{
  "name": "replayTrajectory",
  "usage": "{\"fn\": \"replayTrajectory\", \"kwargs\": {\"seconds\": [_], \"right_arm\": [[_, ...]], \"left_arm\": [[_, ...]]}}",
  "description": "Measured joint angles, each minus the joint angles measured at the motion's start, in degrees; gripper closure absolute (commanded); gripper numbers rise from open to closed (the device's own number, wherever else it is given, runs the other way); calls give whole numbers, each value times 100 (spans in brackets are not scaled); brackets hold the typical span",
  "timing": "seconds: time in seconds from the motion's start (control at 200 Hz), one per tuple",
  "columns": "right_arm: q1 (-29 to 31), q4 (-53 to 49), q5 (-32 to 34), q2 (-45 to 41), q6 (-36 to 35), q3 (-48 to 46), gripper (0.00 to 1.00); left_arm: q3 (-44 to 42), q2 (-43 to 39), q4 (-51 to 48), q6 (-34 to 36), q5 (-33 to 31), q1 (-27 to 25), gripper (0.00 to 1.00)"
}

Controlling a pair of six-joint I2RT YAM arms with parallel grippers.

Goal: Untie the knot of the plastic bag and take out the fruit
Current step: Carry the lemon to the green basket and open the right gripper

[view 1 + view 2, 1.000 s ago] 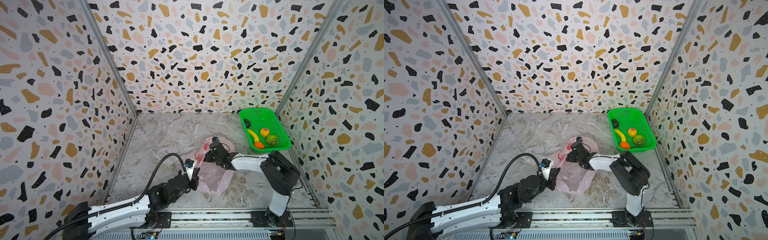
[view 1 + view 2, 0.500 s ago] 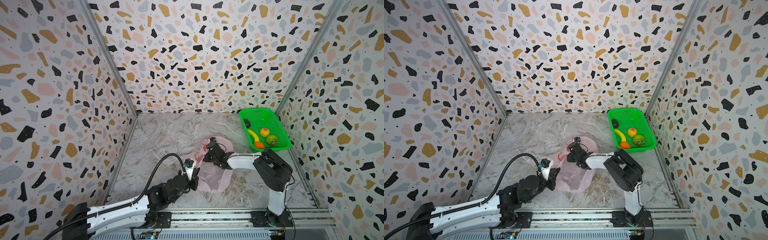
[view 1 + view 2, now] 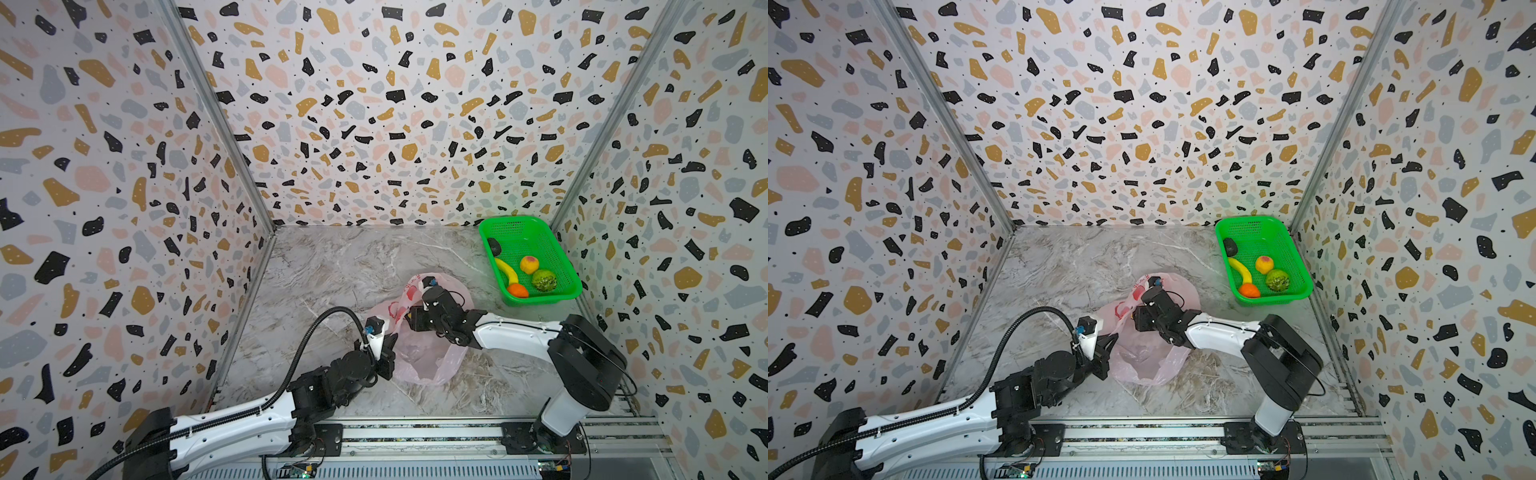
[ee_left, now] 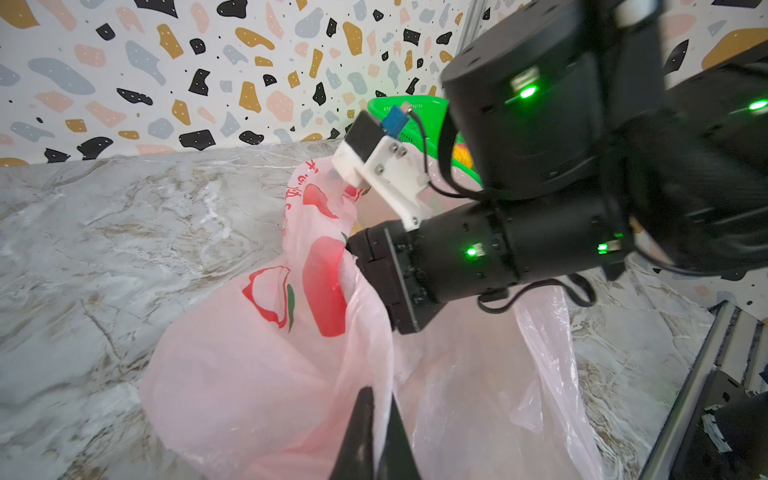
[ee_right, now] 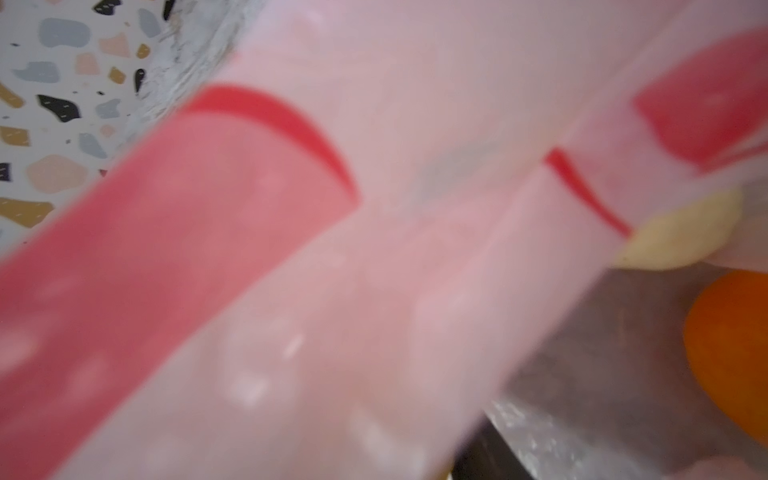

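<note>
Film may tear if the left claw (image 4: 379, 401), clamped on the rim of the plastic bag (image 3: 424, 357), pulls against the right claw (image 4: 374, 270), buried inside, its spread impossible to tell. An orange (image 5: 731, 353) and a pale lump (image 5: 681, 237) lie just ahead of that claw. Veined marble (image 3: 353, 266) runs beneath both claws, with terrazzo-print walls (image 3: 374, 104) on three sides.

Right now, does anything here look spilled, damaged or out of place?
Nothing stands out. The pink bag lies open and crumpled on the table, its rim pinched by the left gripper, jaws shut, while the right gripper reaches inside. An orange and a pale lump lie in it; other fruit sits in the green basket.
</note>
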Motion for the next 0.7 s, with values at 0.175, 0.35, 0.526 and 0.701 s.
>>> {"fn": "replayTrajectory", "kwargs": {"seconds": [0.175, 0.35, 0.526, 0.701], "right_arm": [[96, -614, -280, -756, -175, -164, 56], [140, -1427, -262, -1561, -345, -201, 55], [-15, -2229, -122, -2240, -575, 236, 55], [-964, -2516, -164, -2573, -822, 682, 55]], "left_arm": [[0, 50, 11, -2, -31, 2, 100], [0, 109, 9, -2, -31, 0, 100], [0, 122, 15, -2, -31, 2, 100], [0, 236, 17, -2, -26, 2, 100]]}}
